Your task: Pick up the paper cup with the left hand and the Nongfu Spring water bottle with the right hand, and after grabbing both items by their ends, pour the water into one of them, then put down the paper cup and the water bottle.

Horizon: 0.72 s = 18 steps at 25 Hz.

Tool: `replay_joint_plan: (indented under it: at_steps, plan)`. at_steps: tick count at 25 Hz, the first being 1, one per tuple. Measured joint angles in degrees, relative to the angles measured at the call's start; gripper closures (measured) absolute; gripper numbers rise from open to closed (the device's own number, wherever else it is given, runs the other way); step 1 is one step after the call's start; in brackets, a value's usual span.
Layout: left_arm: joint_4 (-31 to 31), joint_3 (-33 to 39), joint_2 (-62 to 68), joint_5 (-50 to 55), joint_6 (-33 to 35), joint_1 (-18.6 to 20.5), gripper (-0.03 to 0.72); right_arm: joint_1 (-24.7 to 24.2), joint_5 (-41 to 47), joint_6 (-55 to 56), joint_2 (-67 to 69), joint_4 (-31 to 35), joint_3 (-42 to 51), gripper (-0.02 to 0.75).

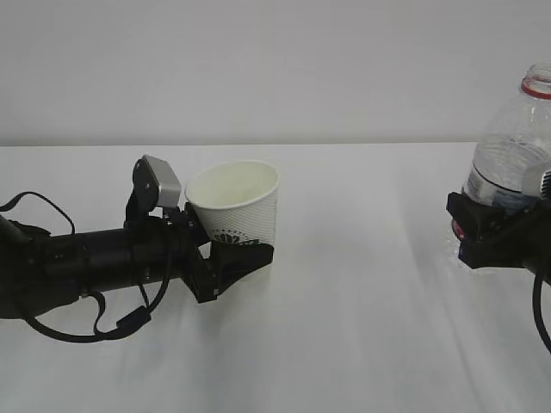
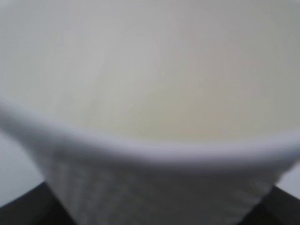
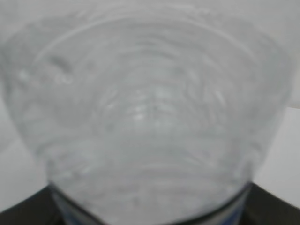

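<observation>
White table (image 1: 362, 327) below plain pale wall (image 1: 275, 69)

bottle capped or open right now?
Open: the Nongfu Spring water bottle shows a bare mouth above its red neck ring, no cap. It stands roughly upright in the right hand.

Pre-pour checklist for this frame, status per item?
1. Left gripper closed on the paper cup near its base: ok.
2. Cup mouth open and facing up, leaning slightly: ok.
3. Right gripper closed on the water bottle low on its body: ok.
4. Bottle cap off, red neck ring showing an open mouth: ok.
5. Bottle mouth over the cup: not ok, the two are far apart across the table.
6. Water level in the bottle: cannot tell, both wrist views are blurred.
</observation>
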Motion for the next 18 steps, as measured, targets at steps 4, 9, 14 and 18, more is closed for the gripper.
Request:
replay_joint_plan:
  at_steps: [4, 9, 14, 18]
  plan:
    - [-0.1, -0.8, 0.0, 0.0, 0.0, -2.3, 0.143, 0.0, 0.0, 0.0, 0.0, -0.4, 0.0, 0.296]
    - [-0.1, -3.6, 0.0, 0.0, 0.0, -4.8, 0.143, 0.0, 0.0, 0.0, 0.0, -1.1, 0.0, 0.296]
    - [-0.3, -4.1, 0.0, 0.0, 0.0, -7.5, 0.143, 0.0, 0.0, 0.0, 0.0, -2.3, 0.0, 0.296]
    - [-0.3, -4.1, 0.0, 0.0, -0.1, -9.8, 0.143, 0.0, 0.0, 0.0, 0.0, -2.7, 0.0, 0.296]
